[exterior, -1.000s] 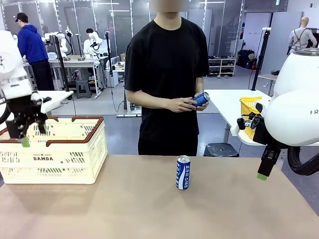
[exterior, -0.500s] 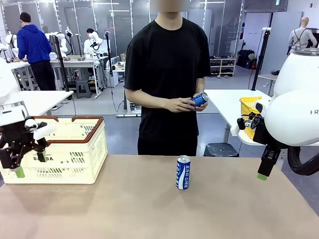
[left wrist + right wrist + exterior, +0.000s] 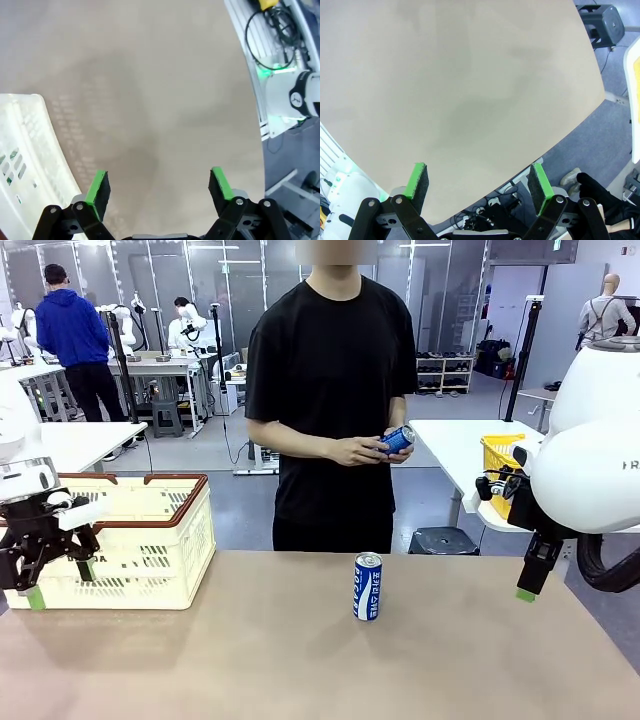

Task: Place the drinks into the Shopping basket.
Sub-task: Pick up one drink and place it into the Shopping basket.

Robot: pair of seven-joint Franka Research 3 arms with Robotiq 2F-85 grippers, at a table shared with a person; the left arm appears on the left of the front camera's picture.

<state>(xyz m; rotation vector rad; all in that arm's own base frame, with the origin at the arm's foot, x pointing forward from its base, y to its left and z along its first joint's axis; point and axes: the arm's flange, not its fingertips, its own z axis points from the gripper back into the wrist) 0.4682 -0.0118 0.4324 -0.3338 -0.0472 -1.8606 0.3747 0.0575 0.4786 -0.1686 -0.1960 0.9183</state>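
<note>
One blue drink can (image 3: 368, 586) stands upright near the middle of the tan table (image 3: 300, 660). The person at the far side holds a second blue can (image 3: 399, 440) in both hands at waist height. At the table's far left sits the cream Shopping basket (image 3: 150, 540) with its brown-red rim. My left gripper (image 3: 62, 583) hangs open in front of the basket's near left side, with nothing between its green pads; the left wrist view shows the gripper (image 3: 159, 185) above bare table with the basket wall (image 3: 25, 150) beside it. My right gripper (image 3: 527, 590) hovers at the table's right edge, open (image 3: 479, 182) and empty.
A yellow mesh basket (image 3: 497, 465) sits on a white table behind my right arm. In the right wrist view, the table's edge (image 3: 560, 140) runs close under the right gripper. Bare tabletop lies between the standing can and both grippers.
My left gripper has come down from above the basket's left rim to hang above the table in front of the basket. The right arm, the cans and the person have hardly moved.
</note>
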